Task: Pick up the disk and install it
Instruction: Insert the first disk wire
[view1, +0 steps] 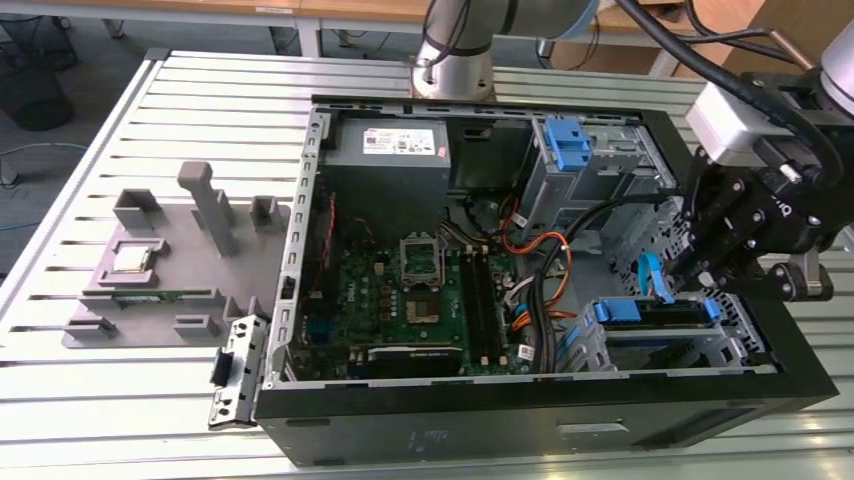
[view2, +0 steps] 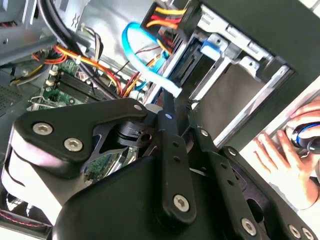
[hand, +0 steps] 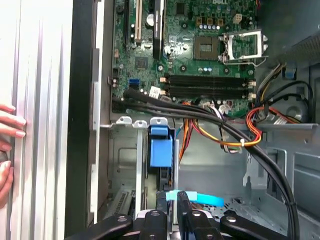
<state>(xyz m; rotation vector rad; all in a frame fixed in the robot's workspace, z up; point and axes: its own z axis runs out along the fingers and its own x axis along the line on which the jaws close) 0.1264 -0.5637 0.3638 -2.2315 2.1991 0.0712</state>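
A black, open-sided metal computer case (view1: 534, 420) lay on a ribbed aluminium table (view1: 120, 420). In the exterior view the black, two-fingered robot gripper (view1: 683, 284) hung inside the case at about three o'clock, over the steel drive bay (view1: 667, 350) at four o'clock.

The disk (view1: 627, 311), a flat drive seen edge-on in its blue plastic carrier frame, sat slotted in that bay, just beside the gripper at its seven o'clock. In the first wrist view the carrier's blue handle (hand: 160, 146) stood out of the bay slot, near the fingertips but apart from them.

The fingers (hand: 182, 202) were slightly apart, pinching a flat light-blue data cable (hand: 197, 198) that crossed their tips. In the second wrist view this cable (view2: 137, 47) looped up from them.

The green motherboard (view1: 400, 290) filled the case floor toward nine o'clock. A grey plastic parts fixture (view1: 174, 270) rested on the table at nine o'clock, close beside the case. A person's hand (hand: 7, 145) lay on the table beside the case wall.
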